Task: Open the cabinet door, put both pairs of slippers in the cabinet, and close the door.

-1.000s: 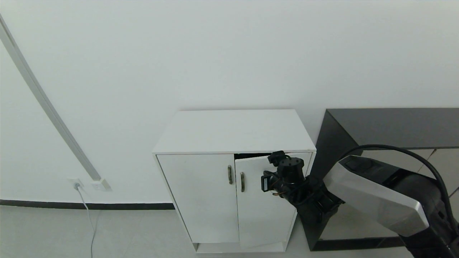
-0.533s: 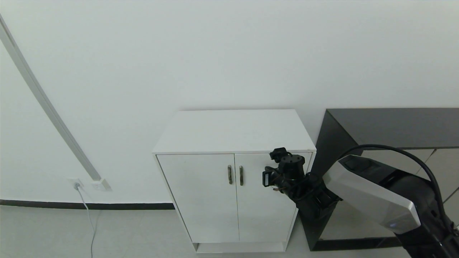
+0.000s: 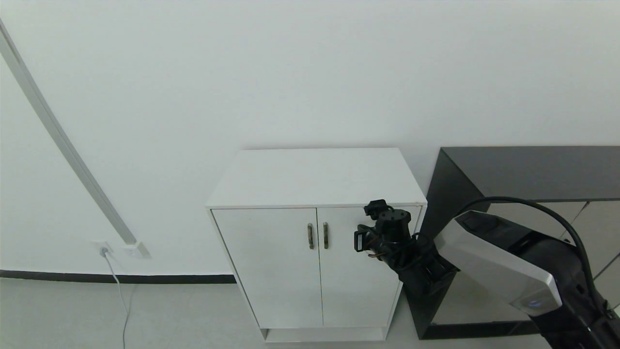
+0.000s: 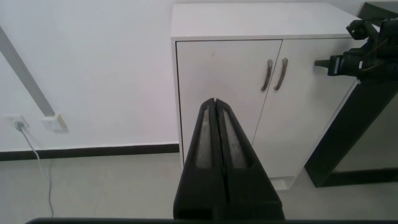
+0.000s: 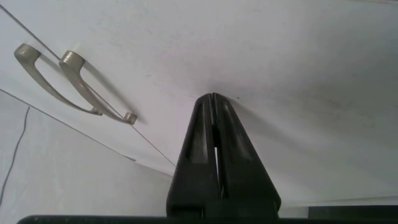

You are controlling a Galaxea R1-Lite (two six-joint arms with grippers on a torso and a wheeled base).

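We note the white two-door cabinet [image 3: 271, 266], both doors flush. Our right end effector [image 5: 214, 98], fingers pinched together, presses the right door [image 3: 358, 286] at 3 o'clock of the metal handles [image 3: 310, 236], likely seating it. Left end effector [image 4: 214, 102] pinched too, held clear.

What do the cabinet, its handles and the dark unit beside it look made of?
Cabinet: probably laminated board, matte white, judging by its flat, even panels with crisp edges.
Handles: likely metal with a brushed brownish-grey finish; they are slim curved bars with a dull sheen.
Dark unit: matte black board top. Its front looks glossy, perhaps glass or mirror, since it reflects.
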